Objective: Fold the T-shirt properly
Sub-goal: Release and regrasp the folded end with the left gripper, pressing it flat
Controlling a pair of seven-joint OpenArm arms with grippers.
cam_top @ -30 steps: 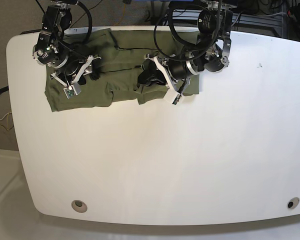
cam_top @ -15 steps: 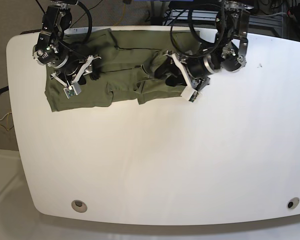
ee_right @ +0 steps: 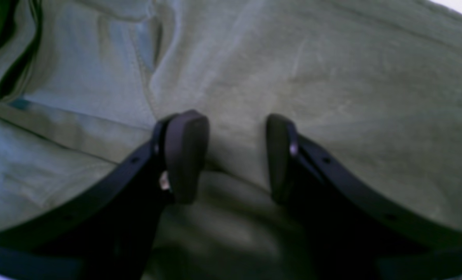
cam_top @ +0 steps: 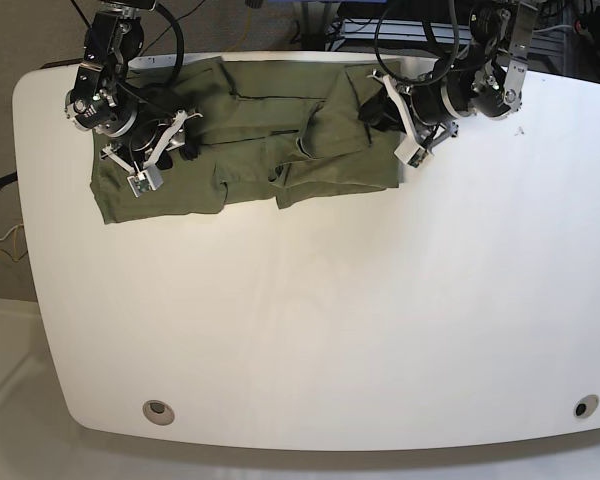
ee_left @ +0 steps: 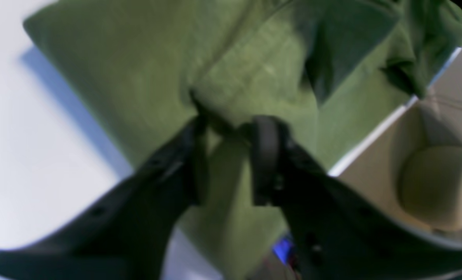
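On the far side of the white table [cam_top: 310, 330], in the base view, the T-shirt [cam_top: 250, 140] lies bunched in a long rumpled band. The right hand [cam_top: 170, 140] rests on its one end and the left hand [cam_top: 380, 112] works at the other.

In the left wrist view, the left hand's [ee_left: 227, 155] fingers [ee_left: 267, 155] stand narrow with a ridge of cloth between them. The picture is blurred, so I cannot tell if the pinch is firm. It should grip a single edge before pulling.

In the right wrist view, the right hand [ee_right: 231, 155] stands wide over flat cloth, holding nothing. It would do well to pin the shirt down while the other end is drawn out flat.
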